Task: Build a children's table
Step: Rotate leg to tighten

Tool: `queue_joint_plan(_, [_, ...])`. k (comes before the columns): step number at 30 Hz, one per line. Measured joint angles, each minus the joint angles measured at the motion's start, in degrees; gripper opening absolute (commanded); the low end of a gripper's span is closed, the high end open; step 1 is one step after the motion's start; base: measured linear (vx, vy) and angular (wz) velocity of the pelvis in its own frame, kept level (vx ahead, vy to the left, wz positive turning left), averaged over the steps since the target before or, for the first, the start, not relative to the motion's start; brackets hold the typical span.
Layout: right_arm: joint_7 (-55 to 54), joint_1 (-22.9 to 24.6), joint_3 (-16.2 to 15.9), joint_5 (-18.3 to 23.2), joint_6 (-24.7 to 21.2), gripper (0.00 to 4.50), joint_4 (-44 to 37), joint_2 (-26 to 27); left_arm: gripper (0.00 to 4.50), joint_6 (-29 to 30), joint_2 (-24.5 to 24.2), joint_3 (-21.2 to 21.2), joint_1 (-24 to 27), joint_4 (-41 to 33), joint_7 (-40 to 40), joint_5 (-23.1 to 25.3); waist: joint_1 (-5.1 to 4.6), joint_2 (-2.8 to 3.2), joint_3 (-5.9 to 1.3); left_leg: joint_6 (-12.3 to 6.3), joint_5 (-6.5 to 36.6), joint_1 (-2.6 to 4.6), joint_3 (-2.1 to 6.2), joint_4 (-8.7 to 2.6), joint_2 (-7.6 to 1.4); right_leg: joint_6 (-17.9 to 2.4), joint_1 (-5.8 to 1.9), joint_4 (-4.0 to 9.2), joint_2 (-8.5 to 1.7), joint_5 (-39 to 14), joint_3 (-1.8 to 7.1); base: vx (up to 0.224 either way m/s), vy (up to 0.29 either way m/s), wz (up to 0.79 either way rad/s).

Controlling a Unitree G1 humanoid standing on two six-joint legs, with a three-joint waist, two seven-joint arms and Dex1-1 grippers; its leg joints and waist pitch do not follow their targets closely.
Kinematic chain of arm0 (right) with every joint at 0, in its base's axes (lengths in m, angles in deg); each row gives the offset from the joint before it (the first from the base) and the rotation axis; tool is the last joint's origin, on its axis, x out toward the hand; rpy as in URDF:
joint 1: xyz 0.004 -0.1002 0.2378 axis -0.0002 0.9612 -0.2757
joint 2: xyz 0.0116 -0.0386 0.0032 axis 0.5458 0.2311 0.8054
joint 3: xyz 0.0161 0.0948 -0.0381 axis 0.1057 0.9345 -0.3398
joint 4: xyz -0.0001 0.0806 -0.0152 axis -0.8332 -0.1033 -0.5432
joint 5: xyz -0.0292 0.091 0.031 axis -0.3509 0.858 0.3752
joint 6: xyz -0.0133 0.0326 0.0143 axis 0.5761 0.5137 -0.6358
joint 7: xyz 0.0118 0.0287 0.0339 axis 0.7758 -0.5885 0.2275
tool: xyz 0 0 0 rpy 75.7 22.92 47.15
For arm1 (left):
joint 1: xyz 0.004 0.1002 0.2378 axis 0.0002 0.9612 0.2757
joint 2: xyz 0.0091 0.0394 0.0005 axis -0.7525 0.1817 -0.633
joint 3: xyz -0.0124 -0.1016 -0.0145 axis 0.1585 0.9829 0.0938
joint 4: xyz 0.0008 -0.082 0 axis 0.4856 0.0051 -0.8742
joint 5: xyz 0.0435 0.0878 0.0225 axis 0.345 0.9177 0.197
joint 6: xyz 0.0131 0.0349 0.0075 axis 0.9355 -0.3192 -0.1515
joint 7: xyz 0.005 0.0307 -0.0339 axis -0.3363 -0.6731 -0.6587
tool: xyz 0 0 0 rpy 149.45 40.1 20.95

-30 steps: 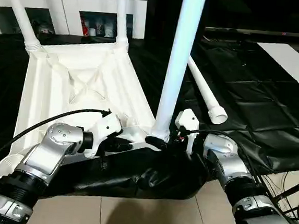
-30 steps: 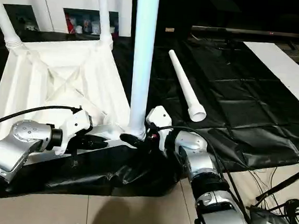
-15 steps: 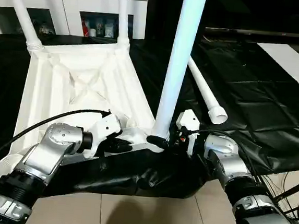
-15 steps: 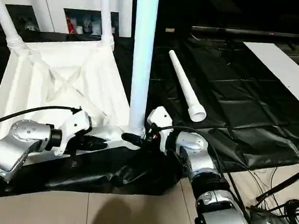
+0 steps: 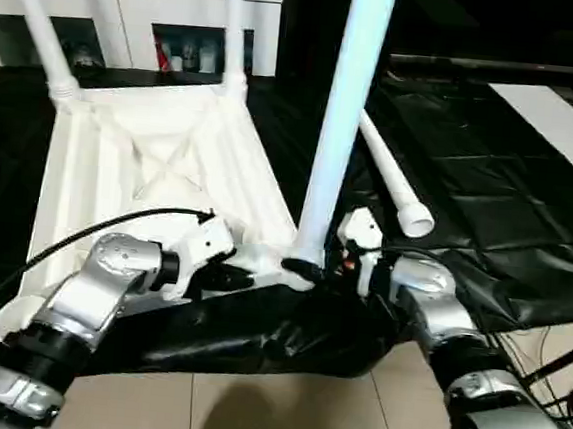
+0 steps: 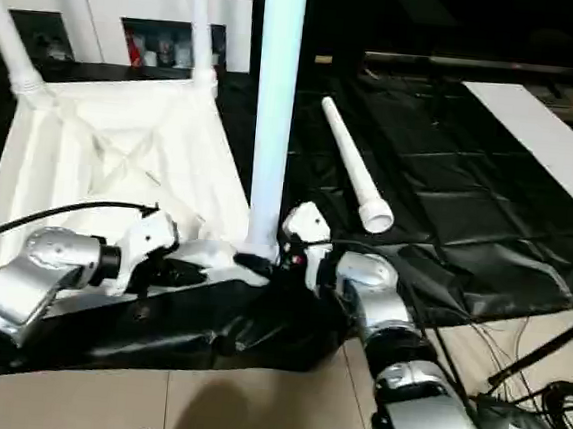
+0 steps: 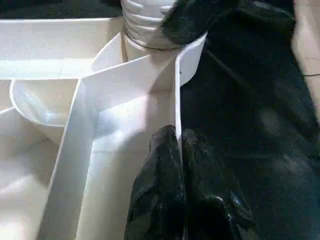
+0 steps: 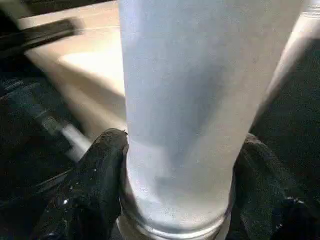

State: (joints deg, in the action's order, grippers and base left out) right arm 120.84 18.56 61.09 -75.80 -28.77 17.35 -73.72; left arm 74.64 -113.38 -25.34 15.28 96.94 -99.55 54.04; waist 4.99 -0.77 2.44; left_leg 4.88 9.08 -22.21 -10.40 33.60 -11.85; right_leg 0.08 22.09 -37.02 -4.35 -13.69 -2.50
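Observation:
The children's table top (image 5: 160, 173) lies upside down on the black-sheeted table, ribbed underside up. Two legs (image 5: 37, 22) (image 5: 232, 29) stand in its far corner sockets. A third leg (image 5: 339, 129) stands upright at the near right corner socket. My right gripper (image 5: 307, 270) is shut on this leg's base, and its black fingers (image 8: 95, 180) clasp the tube (image 8: 195, 100) on both sides. My left gripper (image 5: 226, 275) is shut on the top's near rim (image 7: 176, 95), pinching the thin wall just beside that socket. The fourth leg (image 5: 394, 194) lies loose on the sheet to the right.
A white cabinet (image 5: 135, 0) stands behind the table. A white panel (image 5: 566, 119) lies at the far right. The black sheet (image 5: 286, 335) bunches and hangs over the near edge above the tiled floor. Cables (image 6: 551, 398) lie on the floor at the lower right.

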Motion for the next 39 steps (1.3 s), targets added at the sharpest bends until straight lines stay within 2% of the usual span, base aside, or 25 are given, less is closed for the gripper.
queue_joint_plan(4, [-17.45,-1.87,3.52,-0.51,-3.5,2.66,2.58,4.74,0.0,2.67,5.47,-0.04,-3.24,3.83,8.67,2.59,-0.17,0.01,0.0,0.03,0.0,0.29,0.0,-0.14,0.01,0.0,-0.12,-0.05,0.0,0.08,0.01,0.0,0.0,0.0])
queue_joint_plan(7, [-26.17,-2.81,5.15,-0.37,-5.08,2.66,3.7,7.17,0.0,5.1,9.36,0.05,-4.79,5.48,13.91,3.4,0.05,0.0,-0.03,0.03,0.0,0.3,0.0,-0.13,0.01,0.0,-0.15,-0.04,0.0,0.09,0.02,0.0,0.0,0.0])
queue_joint_plan(11, [-36.59,-5.97,8.17,1.0,-8.34,2.65,6.3,9.4,0.0,8.04,14.71,0.07,-7.67,8.62,20.47,4.51,0.33,-0.1,-0.1,0.03,0.0,0.27,-0.01,-0.07,0.08,0.01,-0.27,0.04,-0.04,0.09,0.07,0.0,0.0,0.0])
queue_joint_plan(14, [-40.22,-6.8,9.06,0.69,-9.27,2.65,6.9,9.73,0.0,8.71,17.31,0.09,-8.85,10.32,23.05,5.39,0.6,-0.13,-0.16,0.02,0.0,0.23,-0.02,-0.08,0.14,0.02,-0.38,0.22,-0.11,0.08,0.1,0.0,0.0,0.0])
queue_joint_plan(20, [-40.26,-6.81,9.44,0.49,-9.47,2.65,6.88,9.74,0.0,8.62,17.47,-0.02,-9.03,10.67,23.19,5.6,0.7,-0.11,-0.22,0.02,0.0,0.23,-0.02,-0.12,0.15,0.05,-0.41,0.3,-0.11,0.1,0.09,0.0,0.0,0.0])
queue_joint_plan(21, [-40.21,-6.82,9.5,0.51,-9.46,3.0,6.88,9.74,0.0,8.61,17.45,-0.03,-9.02,10.65,23.19,5.61,0.7,-0.11,-0.22,0.02,0.0,0.24,-0.02,-0.13,0.15,0.06,-0.41,0.3,-0.11,0.09,0.08,0.0,0.0,0.0])
queue_joint_plan(23, [-38.73,-6.78,10.5,1.48,-9.07,3.35,6.73,10.2,0.0,8.16,17.03,-0.11,-8.9,10.55,23.23,5.67,0.51,-0.12,-0.24,0.02,0.0,0.24,-0.02,-0.17,0.15,0.07,-0.39,0.31,-0.1,0.09,0.1,0.0,0.0,0.0])
queue_joint_plan(25, [-36.35,-6.26,10.54,1.93,-7.89,3.41,6.59,10.8,0.0,6.99,15.81,0.13,-8.51,10.36,23.31,6.01,-0.17,-0.14,-0.24,0.02,0.0,0.22,-0.02,-0.24,0.14,0.15,-0.3,0.32,-0.1,0.13,0.09,0.0,0.0,0.0])
queue_joint_plan(30, [-29.93,-4.23,9.25,1.74,-6.12,3.84,5.45,9.03,0.0,4.57,12.88,0.15,-6.53,8.05,20.61,5.98,-0.71,-0.07,-0.2,0.03,0.0,0.23,-0.02,-0.7,0.11,0.29,-0.08,0.39,-0.02,0.21,0.03,0.0,0.0,0.0])
queue_joint_plan(33, [-26.15,-3.81,8.72,1.68,-5.19,4.15,4.32,7.58,0.0,2.58,10.85,0.12,-5.07,6.31,17.55,5.12,-0.5,0.11,-0.09,0.04,-0.01,0.16,-0.02,-0.95,0.09,0.28,0.07,0.39,0.02,0.21,-0.05,0.0,0.0,0.0])
queue_joint_plan(36, [-21.08,-3.8,7.59,1.28,-3.74,4.15,2.72,4.27,0.0,0.66,8.4,0.05,-3.73,5.03,13.44,4.15,-0.02,0.14,-0.09,0.04,-0.01,0.16,-0.02,-0.99,0.06,0.24,0.1,0.4,0.06,0.19,-0.07,0.0,0.0,0.0])
queue_joint_plan(39, [-11.93,-2.91,5.82,1.18,-3.28,4.15,0.77,1.83,0.0,-1.11,5.63,0.08,-2.03,3.28,8.94,2.88,-0.01,0.14,-0.09,0.04,-0.01,0.13,-0.05,-0.95,0.05,0.24,0.08,0.47,0.06,0.19,-0.04,0.0,0.0,0.0])
